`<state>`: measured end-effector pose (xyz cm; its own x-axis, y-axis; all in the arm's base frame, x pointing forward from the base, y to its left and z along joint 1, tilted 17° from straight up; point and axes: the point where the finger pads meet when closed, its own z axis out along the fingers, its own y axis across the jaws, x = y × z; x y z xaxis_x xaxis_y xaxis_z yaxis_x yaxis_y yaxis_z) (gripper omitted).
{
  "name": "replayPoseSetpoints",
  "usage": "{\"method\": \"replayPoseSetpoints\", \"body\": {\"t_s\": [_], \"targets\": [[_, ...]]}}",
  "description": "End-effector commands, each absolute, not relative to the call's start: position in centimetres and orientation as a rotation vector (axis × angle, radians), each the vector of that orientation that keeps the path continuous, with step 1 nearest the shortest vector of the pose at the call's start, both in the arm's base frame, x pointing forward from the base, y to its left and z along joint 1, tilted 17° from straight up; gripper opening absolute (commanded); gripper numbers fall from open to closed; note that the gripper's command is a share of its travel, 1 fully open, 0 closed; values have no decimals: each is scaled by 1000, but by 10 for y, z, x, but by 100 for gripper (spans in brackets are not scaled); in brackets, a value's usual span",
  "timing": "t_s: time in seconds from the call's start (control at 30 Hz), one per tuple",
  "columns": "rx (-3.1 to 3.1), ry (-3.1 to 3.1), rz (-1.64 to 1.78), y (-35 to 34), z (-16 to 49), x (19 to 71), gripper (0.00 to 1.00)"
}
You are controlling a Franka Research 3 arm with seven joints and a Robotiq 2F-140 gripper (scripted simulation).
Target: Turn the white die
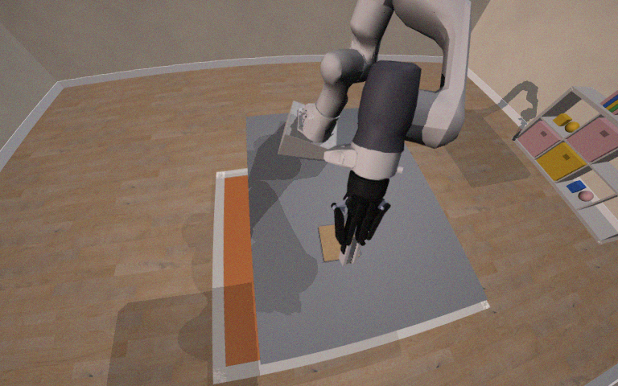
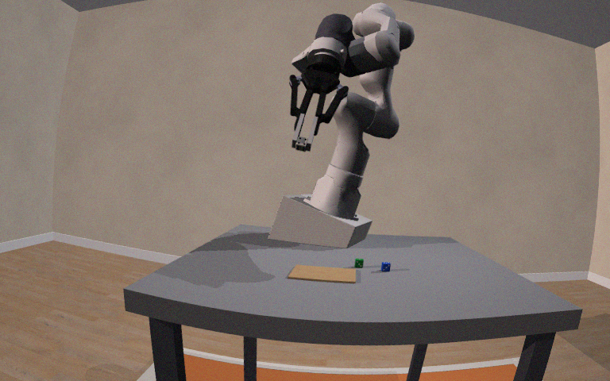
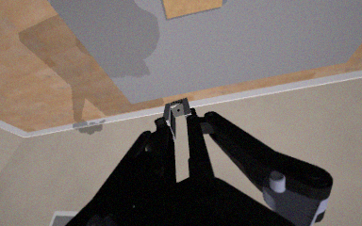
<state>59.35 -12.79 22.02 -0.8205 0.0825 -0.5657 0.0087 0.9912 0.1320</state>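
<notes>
White die point(image 3: 179, 109): small, rigid, light cube with smooth faces, likely to slip or twist under a loose pinch. Best held on two opposite flat faces, centred.

Gripper point(image 2: 302, 144): fingers nearly closed, pinching the white die at the very tips, high above the table point(image 2: 449, 287) and tilted. One face with a single dark dot faces the wrist camera.

Mat point(image 2: 322, 273): flat, nothing on it. Green die point(image 2: 358, 263) and blue die point(image 2: 385, 266) sit just right of it, apart.
</notes>
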Motion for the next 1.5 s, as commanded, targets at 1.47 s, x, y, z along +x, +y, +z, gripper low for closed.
{"method": "replayPoseSetpoints", "body": {"t_s": [1.47], "targets": [[195, 1955, 279, -21, 59, 492, 9]]}}
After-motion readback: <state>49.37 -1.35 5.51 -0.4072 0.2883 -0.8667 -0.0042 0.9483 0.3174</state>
